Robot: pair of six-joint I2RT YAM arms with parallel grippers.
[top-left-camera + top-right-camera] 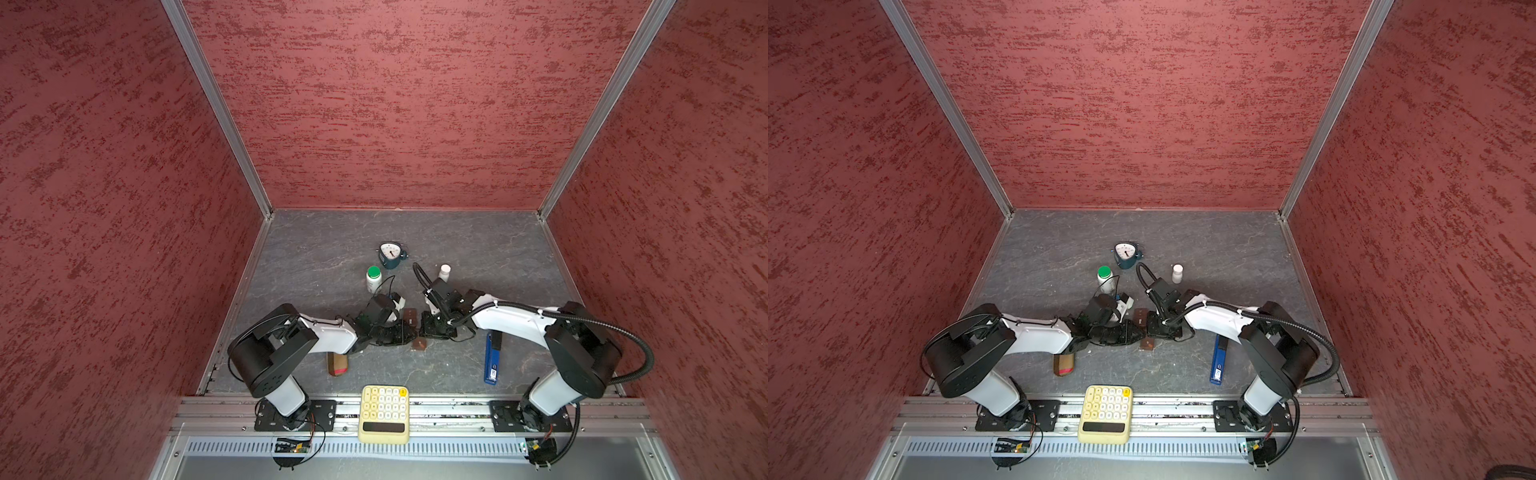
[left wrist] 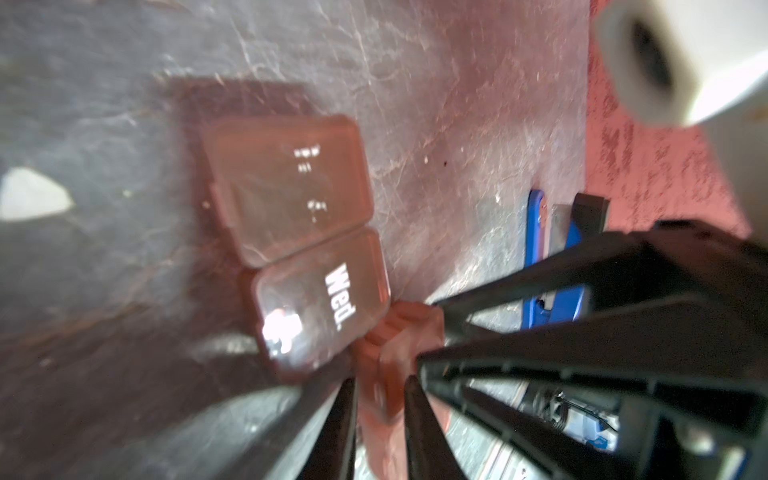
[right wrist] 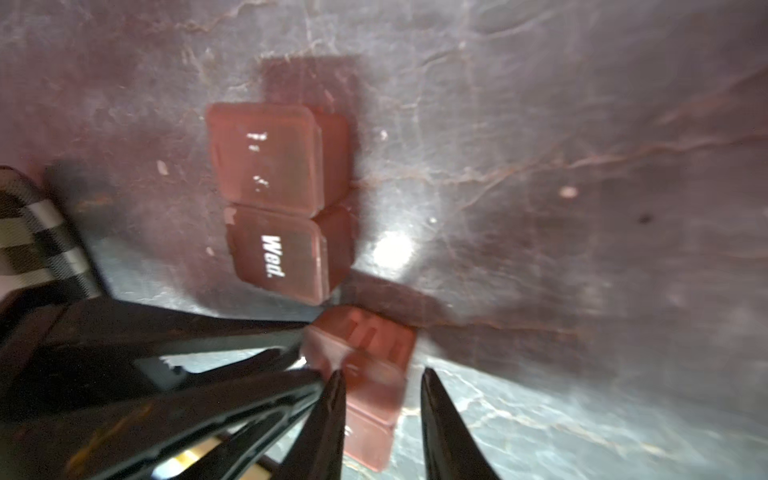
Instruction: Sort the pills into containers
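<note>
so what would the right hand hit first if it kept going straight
The right hand first meets the brown two-cell piece between its fingers, with the left hand opening around it; beyond, probably the table, depth unclear.

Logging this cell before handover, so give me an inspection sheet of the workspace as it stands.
Surface: grey veined tabletop, a few pale specks, maybe pills.
Job's things: brown pill-box piece marked Wed., lids shut; a separate brown piece at the fingertips.
Clutter: teal clock, green-capped bottle, small white bottle, blue stapler, brown box; yellow calculator on the front rail.
Grippers: left gripper opening around the separate brown piece; right gripper open astride it.
Cables: black conduit loops off the right arm.
Surroundings: red textured walls.
</note>
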